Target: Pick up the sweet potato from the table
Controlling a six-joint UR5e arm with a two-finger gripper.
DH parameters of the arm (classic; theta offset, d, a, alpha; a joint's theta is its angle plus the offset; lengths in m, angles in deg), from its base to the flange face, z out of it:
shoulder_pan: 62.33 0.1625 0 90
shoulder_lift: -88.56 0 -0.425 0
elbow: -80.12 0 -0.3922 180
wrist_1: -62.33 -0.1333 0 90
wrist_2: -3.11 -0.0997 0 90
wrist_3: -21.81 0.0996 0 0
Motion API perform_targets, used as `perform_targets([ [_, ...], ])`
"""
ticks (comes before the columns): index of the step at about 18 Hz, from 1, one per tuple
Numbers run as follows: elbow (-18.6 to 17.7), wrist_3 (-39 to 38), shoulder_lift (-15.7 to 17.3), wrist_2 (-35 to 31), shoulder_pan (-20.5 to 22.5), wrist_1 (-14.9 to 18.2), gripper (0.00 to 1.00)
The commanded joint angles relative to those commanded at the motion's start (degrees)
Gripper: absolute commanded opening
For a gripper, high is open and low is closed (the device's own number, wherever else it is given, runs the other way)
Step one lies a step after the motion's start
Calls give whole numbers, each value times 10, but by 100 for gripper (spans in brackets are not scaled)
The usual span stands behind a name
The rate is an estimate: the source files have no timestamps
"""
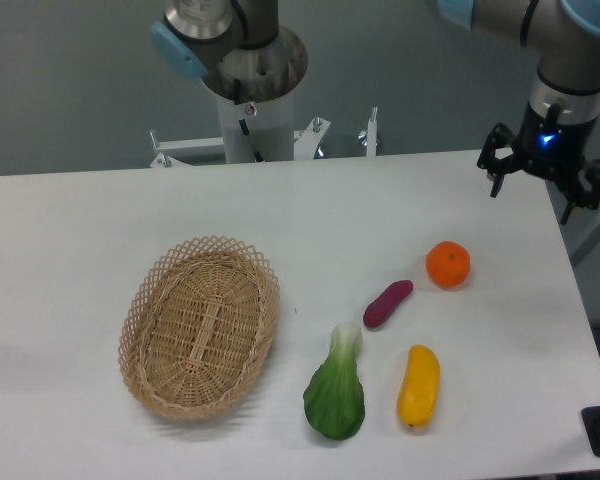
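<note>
Camera view: my gripper (545,176) hangs over the far right corner of the table (80,230), jaws spread wide, gripping nothing. The sweet potato (388,303) lies well apart from me, between the orange fruit (448,265) and the leafy green (336,390), with the yellow vegetable (419,385) near and the wicker basket (200,327) off to the left

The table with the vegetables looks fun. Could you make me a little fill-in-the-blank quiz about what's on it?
1. The sweet potato lies between the leafy green and the round ____ fruit.
2. The woven basket holds ____.
3. The long vegetable nearest the table front edge is coloured ____.
4. The gripper holds ____.

Missing words: orange; nothing; yellow; nothing
</note>
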Motion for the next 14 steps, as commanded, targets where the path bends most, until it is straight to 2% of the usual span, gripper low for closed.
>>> perform_targets([
  [5,-1,-3,-1,2,0,-1,99],
  [12,-22,-15,1,1,-2,-3,100],
  [14,-32,-28,0,1,-10,-21,100],
])
